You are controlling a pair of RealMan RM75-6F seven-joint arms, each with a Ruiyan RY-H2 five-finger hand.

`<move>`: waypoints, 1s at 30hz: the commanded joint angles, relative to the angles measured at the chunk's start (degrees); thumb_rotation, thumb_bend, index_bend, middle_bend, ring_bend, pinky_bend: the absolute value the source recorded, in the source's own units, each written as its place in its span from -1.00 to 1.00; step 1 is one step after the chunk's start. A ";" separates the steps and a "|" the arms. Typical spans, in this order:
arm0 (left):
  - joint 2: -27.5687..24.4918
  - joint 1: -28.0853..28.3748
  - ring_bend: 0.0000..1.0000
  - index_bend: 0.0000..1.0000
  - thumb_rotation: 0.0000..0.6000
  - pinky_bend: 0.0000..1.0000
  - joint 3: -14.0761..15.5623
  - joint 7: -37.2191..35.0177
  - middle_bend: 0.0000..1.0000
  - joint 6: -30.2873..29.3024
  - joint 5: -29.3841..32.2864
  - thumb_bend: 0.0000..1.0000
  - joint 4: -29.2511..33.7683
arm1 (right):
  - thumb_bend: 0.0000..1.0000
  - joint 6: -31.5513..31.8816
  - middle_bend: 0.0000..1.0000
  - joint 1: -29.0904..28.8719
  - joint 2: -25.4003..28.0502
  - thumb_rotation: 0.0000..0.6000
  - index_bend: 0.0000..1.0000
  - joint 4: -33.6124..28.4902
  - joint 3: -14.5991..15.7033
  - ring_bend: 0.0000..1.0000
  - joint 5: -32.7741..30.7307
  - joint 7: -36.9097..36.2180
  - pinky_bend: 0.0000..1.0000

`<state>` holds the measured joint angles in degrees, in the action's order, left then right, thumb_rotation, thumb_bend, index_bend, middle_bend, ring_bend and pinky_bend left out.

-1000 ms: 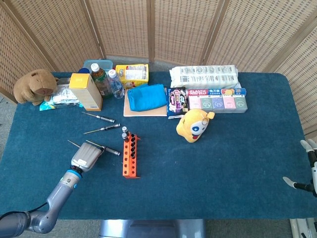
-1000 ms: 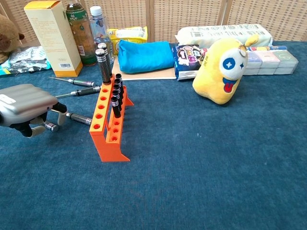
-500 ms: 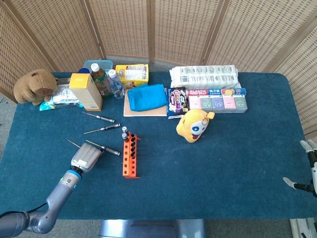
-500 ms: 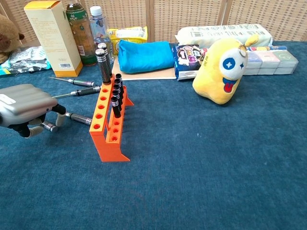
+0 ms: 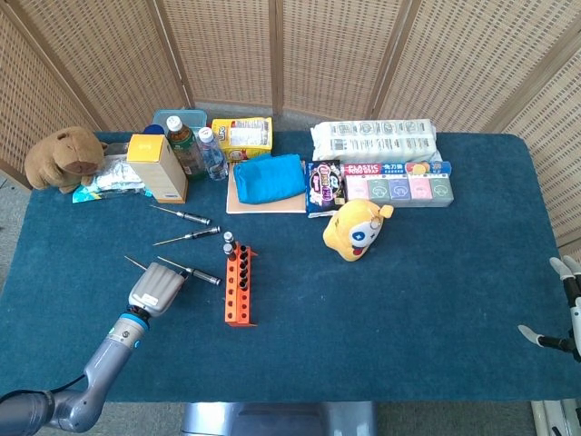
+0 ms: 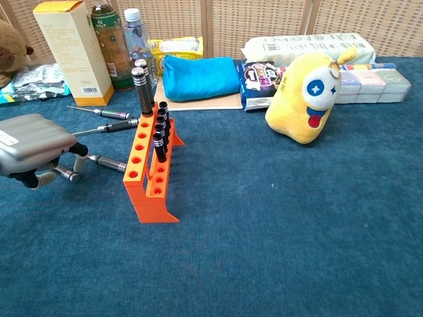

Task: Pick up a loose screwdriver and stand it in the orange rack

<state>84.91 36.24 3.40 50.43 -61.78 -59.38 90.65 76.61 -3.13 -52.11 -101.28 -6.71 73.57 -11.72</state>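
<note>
With left hand (image 6: 30, 150) drawn slightly toward lower left, fingers curled beside nearest screwdriver (image 6: 106, 163), grasp indeterminate; not yet carried to orange rack (image 6: 151, 175).

Both views are bright and evenly lit, pretty soft daylight look, so shadows on the table (image 5: 408, 309) are faint. No real glare. Head view is sharp; chest view goes slightly soft up close around the left hand (image 6: 30, 148).
</note>
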 commanded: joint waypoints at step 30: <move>2.23 -1.34 1.00 -0.17 1.00 1.00 -0.29 0.28 1.00 -1.22 -0.51 -0.24 -1.63 | -1.00 0.27 -1.00 0.08 0.16 1.00 -1.00 0.14 0.01 -1.00 0.32 -0.77 -1.00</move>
<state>87.16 34.91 3.11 50.68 -62.98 -59.88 89.01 76.89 -3.06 -51.95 -101.13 -6.71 73.90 -12.48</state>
